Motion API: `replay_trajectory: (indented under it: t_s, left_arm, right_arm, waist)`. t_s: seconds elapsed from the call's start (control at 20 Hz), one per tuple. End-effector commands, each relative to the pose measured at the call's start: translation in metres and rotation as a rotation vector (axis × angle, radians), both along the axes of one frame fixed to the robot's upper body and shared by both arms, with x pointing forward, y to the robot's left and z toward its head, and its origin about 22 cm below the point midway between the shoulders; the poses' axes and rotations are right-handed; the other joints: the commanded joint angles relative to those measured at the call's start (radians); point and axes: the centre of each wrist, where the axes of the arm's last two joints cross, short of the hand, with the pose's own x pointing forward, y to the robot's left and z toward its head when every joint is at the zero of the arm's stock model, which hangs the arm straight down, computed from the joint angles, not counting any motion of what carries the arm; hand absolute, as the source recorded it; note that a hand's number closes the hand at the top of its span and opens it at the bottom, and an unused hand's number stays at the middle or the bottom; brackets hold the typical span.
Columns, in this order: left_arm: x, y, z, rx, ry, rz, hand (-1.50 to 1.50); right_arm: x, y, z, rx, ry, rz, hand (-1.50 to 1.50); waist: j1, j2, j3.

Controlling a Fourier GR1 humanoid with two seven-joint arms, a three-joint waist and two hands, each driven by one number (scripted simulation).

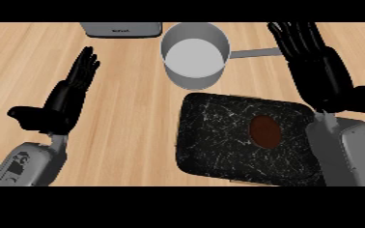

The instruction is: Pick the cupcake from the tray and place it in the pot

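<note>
Wood-grain desk fills the head view and carries all items. A dark speckled tray lies at lower right. The cupcake, seen from above as a brown oval, sits on the tray's right half, close to its centre. A grey pot stands just beyond the tray's far edge, its mouth open and nothing visible inside; its handle points to the right. A grey appliance is partly cut off at the top edge.

Hand state: the right hand is above the desk to the right of the pot, fingers extended and pointing away, beside the pot handle and beyond the tray's far right corner. It holds nothing. The left hand rests open at the left, fingers up, well apart from the tray and pot, also holding nothing.

Step in hand: judged from this layout, the pick has not yet been made; the cupcake is untouched on the tray.

Next move, by judgement: bring the right hand back and down over the cupcake, close the fingers and thumb round its sides, lift clear of the tray rim, then carry it to the pot mouth. The pot handle lies near the hand's path and should be avoided.
</note>
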Motion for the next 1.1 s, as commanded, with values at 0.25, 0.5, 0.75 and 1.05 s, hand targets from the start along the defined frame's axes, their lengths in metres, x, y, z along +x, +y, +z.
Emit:
replay_trajectory:
  t_s: [0.25, 0.5, 0.75, 1.05]
  left_arm:
    - [-0.037, 0.086, -0.042, 0.249, 0.236, 0.338, 0.00]
    - [-0.051, 0.092, -0.053, 0.224, 0.314, 0.369, 0.00]
    - [-0.055, 0.083, -0.035, 0.229, 0.330, 0.337, 0.00]
    - [-0.044, 0.075, -0.034, 0.238, 0.321, 0.333, 0.00]
  right_arm:
    - [-0.051, -0.129, -0.098, -0.380, 0.653, -0.390, 1.50]
    - [-0.071, -0.148, -0.071, -0.854, 0.073, -0.618, -1.50]
    - [-0.133, -0.157, -0.097, -0.756, 0.054, -0.637, -1.50]
    - [-0.108, -0.122, -0.043, -0.979, 0.198, -0.496, -1.50]
  waist:
    - [-0.011, -0.004, 0.009]
    - [-0.030, -0.023, 0.011]
    - [-0.003, -0.017, 0.009]
    - [0.005, -0.013, 0.007]
